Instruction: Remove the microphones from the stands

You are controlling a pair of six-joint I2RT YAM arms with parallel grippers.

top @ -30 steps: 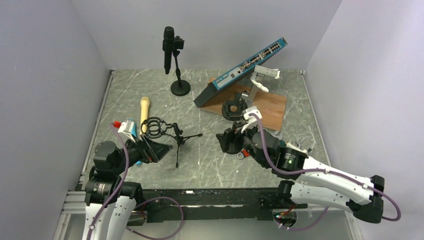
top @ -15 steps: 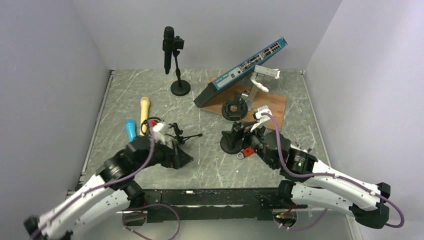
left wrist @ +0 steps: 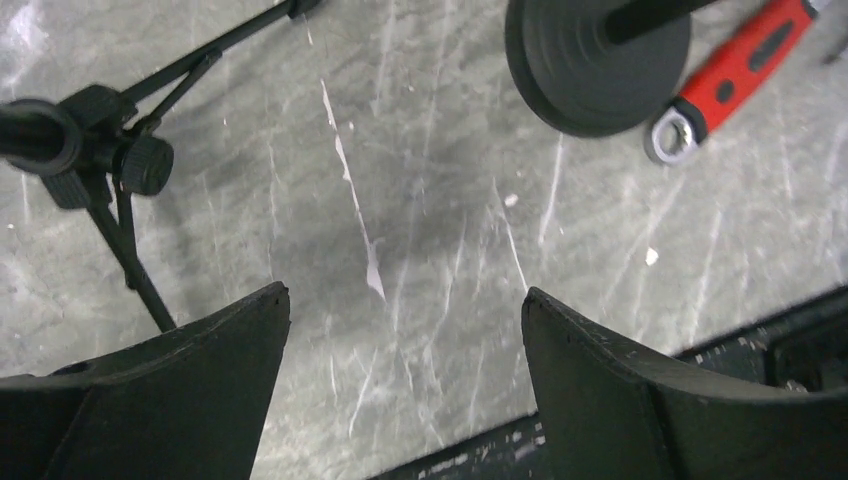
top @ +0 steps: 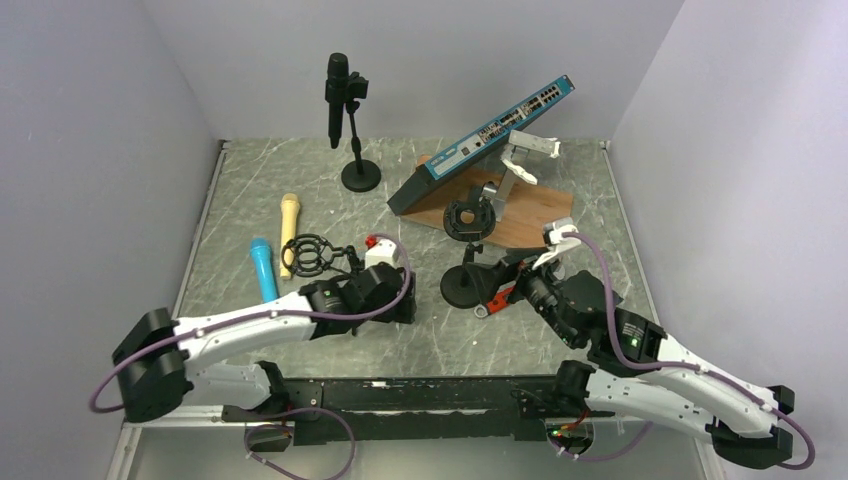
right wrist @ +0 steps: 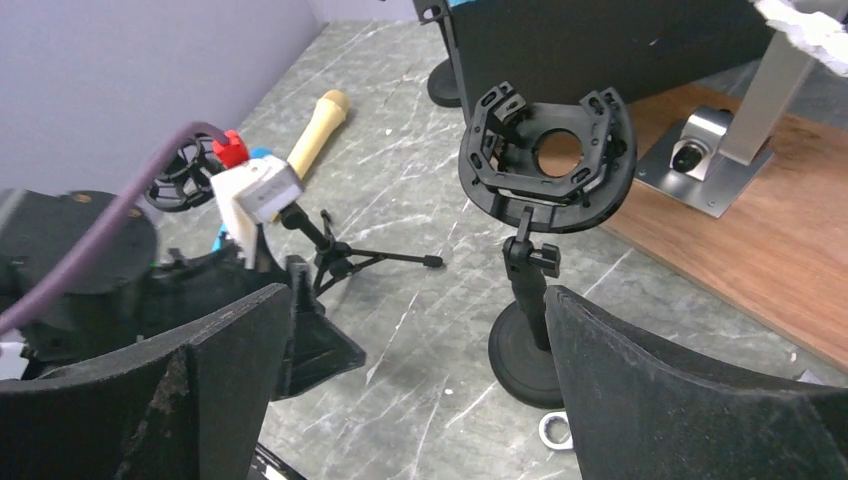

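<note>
A black microphone (top: 337, 95) stands upright, clipped in a tall stand with a round base (top: 360, 178) at the back of the table; neither gripper is near it. My left gripper (top: 398, 300) (left wrist: 400, 300) hovers open and low over bare table near the front, between a small tripod stand (left wrist: 110, 170) and a round black base (left wrist: 597, 65). Open too and holding nothing, my right gripper (top: 500, 278) (right wrist: 415, 300) faces an empty shock-mount stand (right wrist: 548, 155). No wrist view shows the black microphone.
A yellow microphone (top: 289, 232) and a blue one (top: 262, 268) lie at the left beside the tripod's ring mount (top: 310, 253). A red-handled wrench (left wrist: 735, 70) lies by the round base. A blue network switch (top: 485, 140) leans over a wooden board (top: 540, 215).
My left arm has moved rightward and down, uncovering the blue microphone, and its jaws narrowed slightly. My right arm has drawn back to the right.
</note>
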